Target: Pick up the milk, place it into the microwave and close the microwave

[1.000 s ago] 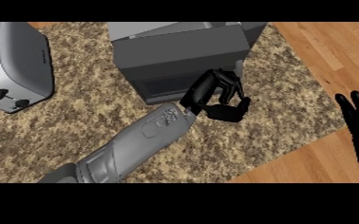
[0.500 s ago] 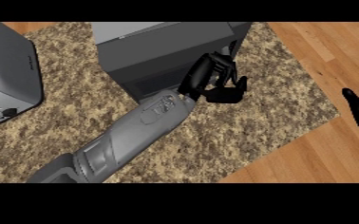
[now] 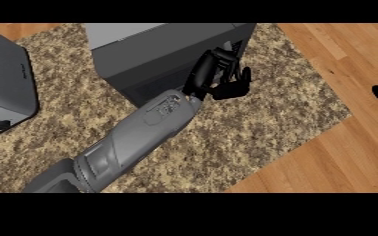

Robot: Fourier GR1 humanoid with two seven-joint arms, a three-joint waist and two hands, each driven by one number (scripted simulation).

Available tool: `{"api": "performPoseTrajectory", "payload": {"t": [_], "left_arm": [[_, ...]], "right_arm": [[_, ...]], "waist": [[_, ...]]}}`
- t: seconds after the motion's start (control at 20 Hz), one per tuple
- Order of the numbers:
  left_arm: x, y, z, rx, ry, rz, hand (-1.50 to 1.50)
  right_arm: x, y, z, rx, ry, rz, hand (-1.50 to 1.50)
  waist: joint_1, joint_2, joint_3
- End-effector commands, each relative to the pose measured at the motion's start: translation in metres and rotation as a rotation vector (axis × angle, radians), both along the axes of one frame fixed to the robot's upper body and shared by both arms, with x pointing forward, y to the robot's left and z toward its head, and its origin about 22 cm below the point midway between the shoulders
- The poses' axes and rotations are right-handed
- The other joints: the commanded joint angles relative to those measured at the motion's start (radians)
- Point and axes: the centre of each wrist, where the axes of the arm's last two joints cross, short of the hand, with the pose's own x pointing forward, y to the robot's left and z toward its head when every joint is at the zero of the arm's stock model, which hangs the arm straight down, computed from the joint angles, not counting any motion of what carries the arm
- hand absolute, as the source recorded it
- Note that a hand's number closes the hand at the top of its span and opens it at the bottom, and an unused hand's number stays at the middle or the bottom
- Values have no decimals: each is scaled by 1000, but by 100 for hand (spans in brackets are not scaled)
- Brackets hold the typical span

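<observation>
The dark grey microwave (image 3: pixel 151 55) stands at the top middle of the head view, its front face turned toward me and its door looking shut. My left hand (image 3: pixel 221 82) lies against the right end of that front face, with its fingers stretched up along the door edge and holding nothing. The grey forearm runs in from the lower left. Of my right hand (image 3: pixel 375 91) only a black sliver shows at the right edge. No milk is in sight.
A grey appliance (image 3: pixel 16 85) stands at the left edge. The speckled stone counter (image 3: pixel 258 125) ends at the right and bottom right, where a wooden surface (image 3: pixel 332 150) begins.
My left hand has risen along the microwave's front, fingers now up at the door edge. The microwave has shifted left in the view. The right hand has slid almost out of view.
</observation>
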Motion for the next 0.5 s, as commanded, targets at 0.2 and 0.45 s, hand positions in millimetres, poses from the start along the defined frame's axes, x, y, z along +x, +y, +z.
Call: {"api": "performPoseTrajectory", "payload": {"t": [0.2,0.45], "left_arm": [[-2,-28,20,-11,-44,-48,150],[-4,-29,20,-25,-45,-25,150]], "right_arm": [[5,-9,16,-45,-13,-5,-150],[8,-10,20,-21,-20,9,-150]], "waist": [[-30,12,3],[-38,16,4]]}}
